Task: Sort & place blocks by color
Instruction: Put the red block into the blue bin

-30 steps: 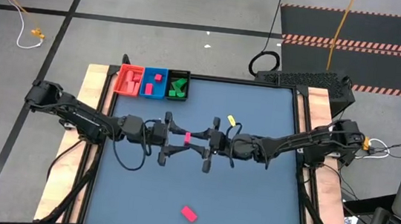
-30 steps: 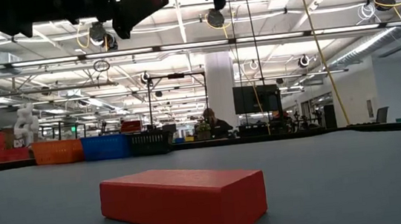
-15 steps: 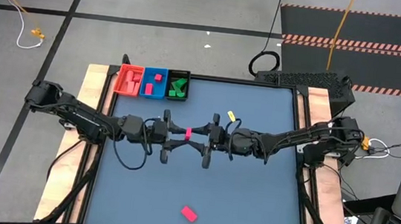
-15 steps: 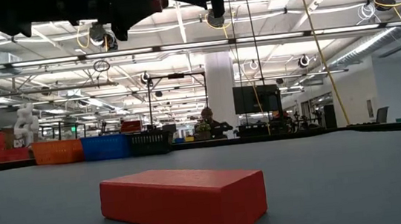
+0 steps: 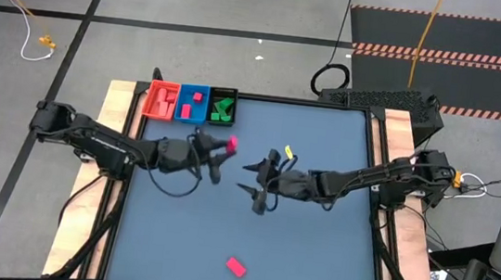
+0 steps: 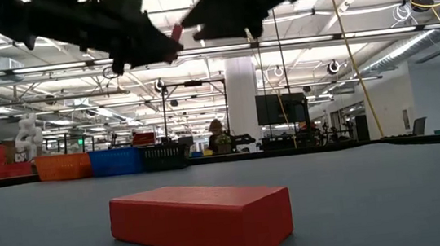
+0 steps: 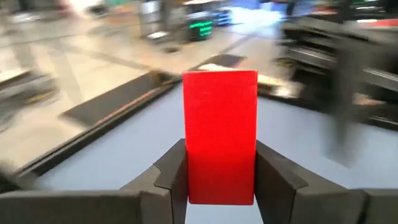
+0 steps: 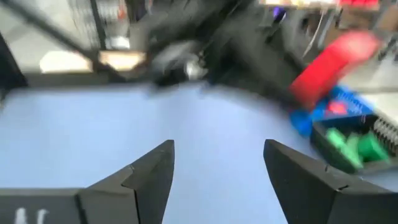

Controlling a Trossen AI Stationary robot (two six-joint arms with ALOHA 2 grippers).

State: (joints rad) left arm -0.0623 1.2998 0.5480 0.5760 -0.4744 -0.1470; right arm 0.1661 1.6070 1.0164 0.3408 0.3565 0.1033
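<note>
1. Two arms over the blue bench (image 5: 314, 249), both raised above its surface.
2. Left claw (image 5: 223, 153): closed on a red bar (image 5: 230, 144), which stands up between the fingers (image 7: 171, 171) in the left wrist view. It sits left of bench centre, near the trays.
3. Right claw (image 5: 258, 183): fingers spread wide, nothing between them. It is near bench centre, apart from the left claw.
4. Three trays in a row at the far left corner: red tray (image 5: 158, 101), blue tray (image 5: 192, 104), black tray (image 5: 223, 105).
5. Red tray holds salmon blocks (image 5: 162, 105); blue tray holds pink-red blocks (image 5: 194, 102); black tray holds green blocks (image 5: 223, 110).
6. One pink-red block (image 5: 235, 267) lies loose on the bench near the front edge, well apart from both claws.
7. One small yellow piece (image 5: 288, 151) shows just beyond the right claw.
</note>
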